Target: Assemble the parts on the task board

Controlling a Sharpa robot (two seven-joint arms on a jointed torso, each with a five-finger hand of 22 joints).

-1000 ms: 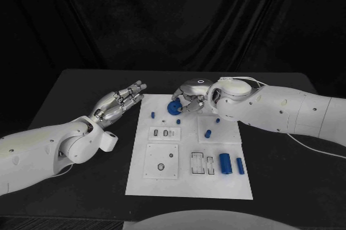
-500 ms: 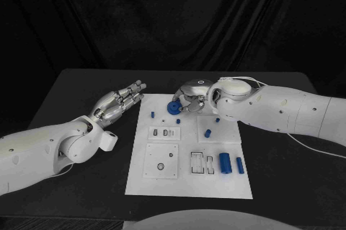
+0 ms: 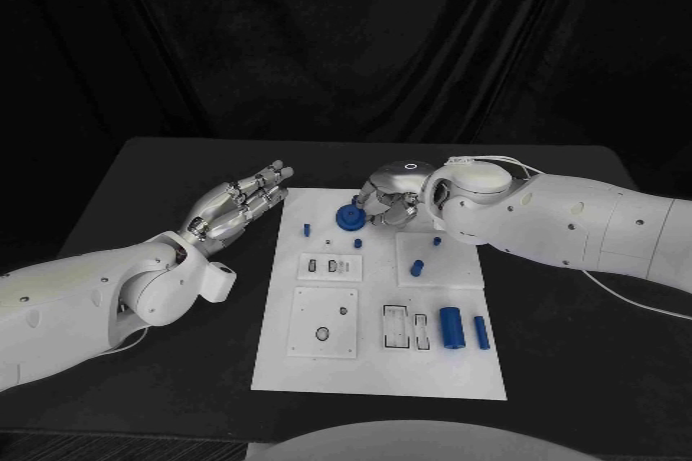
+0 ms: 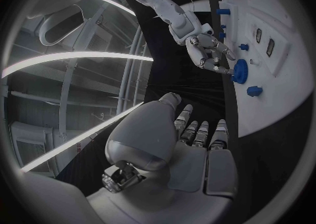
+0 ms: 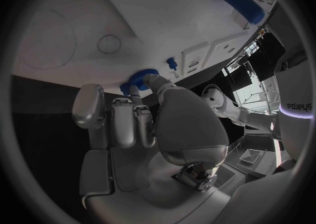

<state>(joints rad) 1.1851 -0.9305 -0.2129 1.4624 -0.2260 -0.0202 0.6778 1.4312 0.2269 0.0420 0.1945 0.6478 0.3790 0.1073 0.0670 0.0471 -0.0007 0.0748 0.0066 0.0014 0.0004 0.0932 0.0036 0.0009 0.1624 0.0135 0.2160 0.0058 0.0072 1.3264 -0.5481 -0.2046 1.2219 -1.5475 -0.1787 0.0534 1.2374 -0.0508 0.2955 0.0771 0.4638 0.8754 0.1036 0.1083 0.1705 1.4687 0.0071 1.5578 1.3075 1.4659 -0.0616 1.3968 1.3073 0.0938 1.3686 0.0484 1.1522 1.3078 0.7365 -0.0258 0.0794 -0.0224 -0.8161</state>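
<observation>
One blue gear (image 3: 348, 218) sits at the far end of the task board (image 3: 378, 366), and your right hand (image 3: 389, 193) has its fingertips (image 5: 149, 80) on its edge. You can see those fingers curled down close together around the gear, but you cannot tell if they really grip it. Your left hand (image 3: 238, 205) hovers beside the board's left edge, fingers stretched flat, holding nothing.

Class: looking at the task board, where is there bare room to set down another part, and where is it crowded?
Free: the task board's near strip below the two blue cylinders and slots. Crowded: the far end, where the right hand touches the blue gear.
</observation>
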